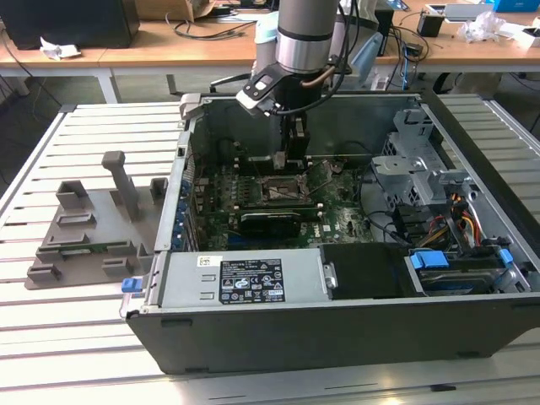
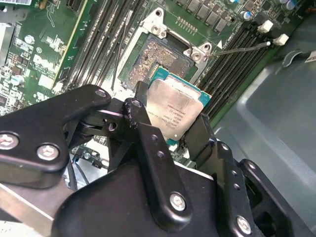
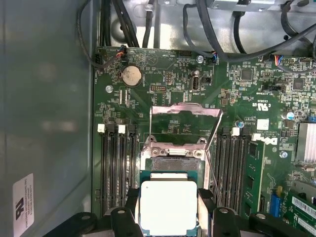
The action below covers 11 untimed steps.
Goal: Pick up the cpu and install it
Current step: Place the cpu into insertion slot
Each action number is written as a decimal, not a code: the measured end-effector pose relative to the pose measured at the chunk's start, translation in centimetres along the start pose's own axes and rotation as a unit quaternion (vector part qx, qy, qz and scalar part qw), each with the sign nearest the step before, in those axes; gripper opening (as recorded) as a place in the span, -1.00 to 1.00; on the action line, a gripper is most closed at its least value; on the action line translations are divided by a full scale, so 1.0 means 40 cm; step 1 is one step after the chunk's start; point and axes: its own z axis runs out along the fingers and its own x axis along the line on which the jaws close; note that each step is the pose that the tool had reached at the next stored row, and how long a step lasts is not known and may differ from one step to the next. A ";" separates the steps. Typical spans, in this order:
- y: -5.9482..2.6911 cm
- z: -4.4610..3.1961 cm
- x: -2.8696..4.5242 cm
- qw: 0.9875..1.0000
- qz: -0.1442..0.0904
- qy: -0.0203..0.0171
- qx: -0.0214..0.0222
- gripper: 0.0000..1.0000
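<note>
The cpu (image 2: 178, 109), a flat square chip with a silver top and green rim, hangs between my two black fingers (image 2: 142, 111). My gripper (image 2: 171, 117) is shut on its opposite edges. In the first wrist view the cpu (image 3: 168, 206) sits just above and slightly off the open socket (image 3: 173, 164), whose metal load plate (image 3: 185, 111) stands raised. The bare socket contacts (image 2: 159, 60) lie directly beyond the chip in the second wrist view. In the exterior view my gripper (image 1: 292, 162) reaches down into the computer case over the motherboard socket (image 1: 283, 191).
Memory slots (image 3: 117, 170) flank the socket on both sides. A thin retention lever (image 2: 239, 48) sticks out beside it. Case walls (image 1: 337, 325), a drive cage (image 1: 409, 164) and cables (image 1: 460, 215) surround the board. A grey fixture plate (image 1: 84, 232) with posts lies at the exterior view's left.
</note>
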 end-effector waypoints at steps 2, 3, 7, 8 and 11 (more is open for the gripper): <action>0.000 0.000 -0.001 1.000 0.000 0.000 0.000 0.09; 0.000 0.001 -0.003 1.000 0.000 0.001 0.000 0.09; 0.000 0.001 -0.025 1.000 0.000 0.000 0.000 0.09; 0.000 0.001 -0.029 1.000 0.000 0.001 0.000 0.09; 0.000 0.004 -0.032 1.000 -0.002 0.001 0.000 0.09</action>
